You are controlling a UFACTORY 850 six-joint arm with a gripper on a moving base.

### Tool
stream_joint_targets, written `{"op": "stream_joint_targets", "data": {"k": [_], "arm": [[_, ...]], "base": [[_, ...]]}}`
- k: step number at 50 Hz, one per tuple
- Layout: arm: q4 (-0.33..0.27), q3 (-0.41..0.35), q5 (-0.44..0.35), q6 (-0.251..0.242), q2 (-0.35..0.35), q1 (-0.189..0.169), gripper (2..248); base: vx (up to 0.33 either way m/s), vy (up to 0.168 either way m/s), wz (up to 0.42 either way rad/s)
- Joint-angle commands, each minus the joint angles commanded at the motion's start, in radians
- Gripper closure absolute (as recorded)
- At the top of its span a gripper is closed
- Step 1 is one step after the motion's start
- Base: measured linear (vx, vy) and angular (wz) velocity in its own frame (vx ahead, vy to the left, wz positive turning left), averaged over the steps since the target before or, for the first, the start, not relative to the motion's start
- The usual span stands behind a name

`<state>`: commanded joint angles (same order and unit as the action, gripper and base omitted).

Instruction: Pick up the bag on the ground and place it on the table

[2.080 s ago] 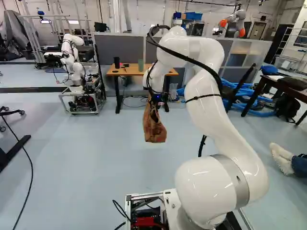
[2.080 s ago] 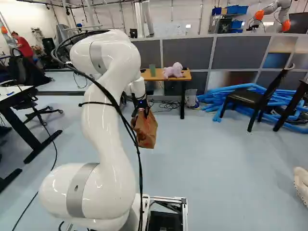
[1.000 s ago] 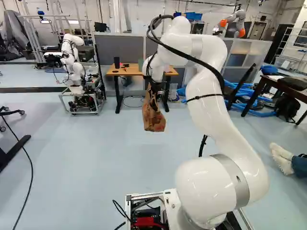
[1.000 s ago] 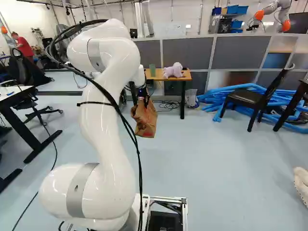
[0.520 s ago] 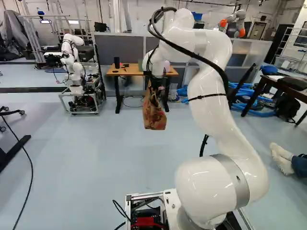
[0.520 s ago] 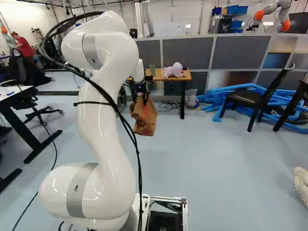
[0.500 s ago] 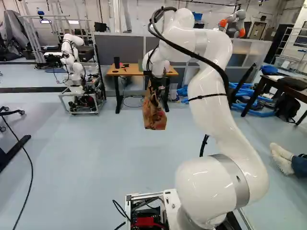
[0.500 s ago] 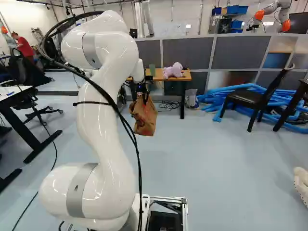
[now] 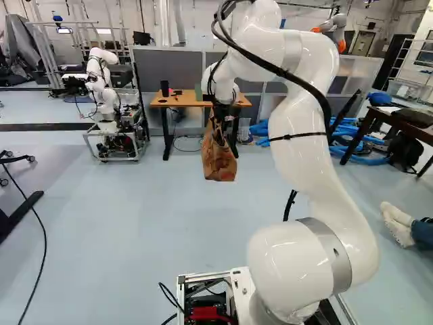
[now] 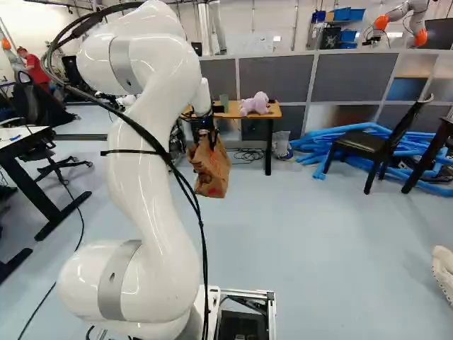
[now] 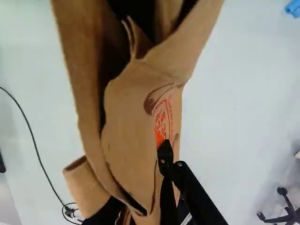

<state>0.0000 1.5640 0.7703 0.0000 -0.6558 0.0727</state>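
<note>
Bag (image 9: 219, 164) is being held off the floor (image 9: 135, 223), well short of the table (image 9: 193, 103). Its upper paper is being grasped between the fingers of the gripper (image 10: 207, 133), orange pad (image 11: 160, 138) pressing on it, presumably so the bottom is hanging free for set-down. Arm (image 9: 298, 135) is being held high, likely for edge clearance. Table space is being taken by plush toy (image 10: 255, 105) and green cup (image 10: 224, 103), so placement is probably being constrained.
</note>
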Motion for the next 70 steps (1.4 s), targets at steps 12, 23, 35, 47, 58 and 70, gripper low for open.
{"op": "stream_joint_targets", "data": {"k": [12, 23, 35, 47, 58, 70], "arm": [[0.000, -0.010, 0.023, 0.000, 0.034, 0.000, 229], [0.000, -0.019, 0.045, 0.000, 0.064, 0.000, 229], [0.000, -0.027, 0.068, 0.000, 0.097, 0.000, 229], [0.000, -0.034, 0.091, 0.000, 0.130, 0.000, 229], [0.000, -0.039, 0.110, 0.000, 0.159, 0.000, 229], [0.000, -0.043, 0.127, 0.000, 0.191, 0.000, 229]], "base": [[0.000, 0.000, 0.000], [0.000, 0.000, 0.000], [0.000, 0.000, 0.000], [0.000, 0.000, 0.000], [0.000, 0.000, 0.000], [0.000, 0.000, 0.000]]}}
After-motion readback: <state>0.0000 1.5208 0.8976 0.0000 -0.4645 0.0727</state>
